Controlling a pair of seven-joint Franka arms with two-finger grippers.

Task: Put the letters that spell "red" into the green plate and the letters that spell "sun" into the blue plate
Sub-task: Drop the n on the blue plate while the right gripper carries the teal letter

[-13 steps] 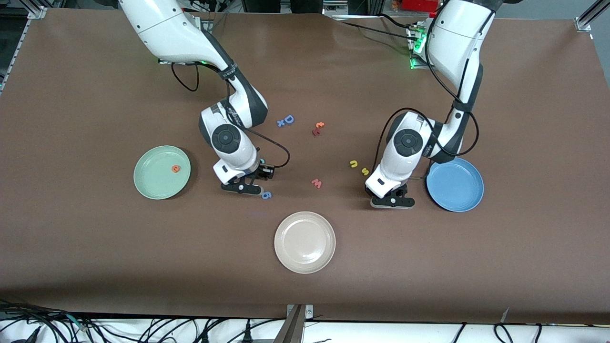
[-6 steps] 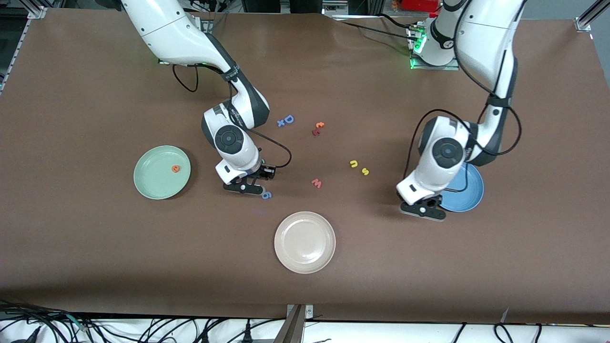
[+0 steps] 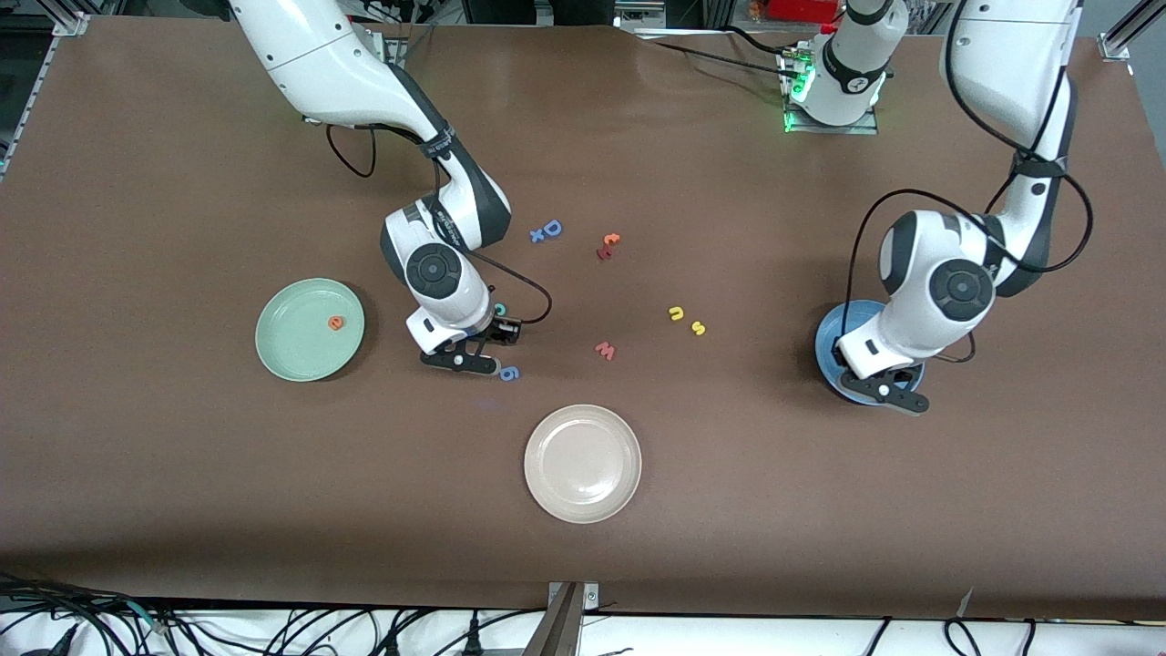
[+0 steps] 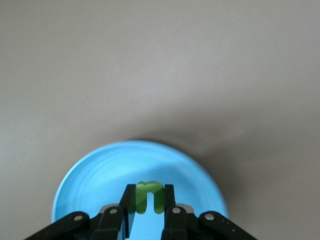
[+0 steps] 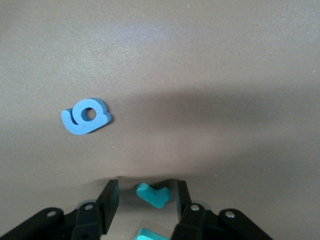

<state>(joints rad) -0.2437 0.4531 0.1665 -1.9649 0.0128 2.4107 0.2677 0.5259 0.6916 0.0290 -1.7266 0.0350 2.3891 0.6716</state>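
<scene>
**Step in hand, right arm.** The green plate [image 3: 282,351] lies toward the right arm's end of the surface and holds one letter, the orange "e" [image 3: 337,322]. Beside it, the right claw [image 3: 460,358] is low over the surface, spread, with the teal "r" [image 5: 152,195] between its fingers and not yet pinched. Centre the letter before closing: it looks closer to one finger than the other. Close on its flat sides and lift straight up. Keep clear of the blue "g" [image 3: 510,373], which lies just beside the claw and is not wanted. A second teal piece [image 5: 150,234] shows at the edge of the right wrist view, too cut off to read.

**Step in hand, left arm.** The left claw [image 3: 884,394] hangs over the blue plate [image 4: 95,175], pinching the green "n" [image 4: 149,196]. Lower it close to the plate floor before releasing, since light foam is likely to bounce or stick to a finger.

**Count.**
- Plates: three, namely green, cream plate [image 3: 583,463] and blue.
- "red" letters: one in the plate, one in the claw's span, and the blue "D" on the surface.
- "sun" letters: one held; yellow "u" [image 3: 675,313] and yellow "s" [image 3: 699,328] lie together mid-surface.
- Spare letters: blue "g", pink "w" [image 3: 606,351].
</scene>
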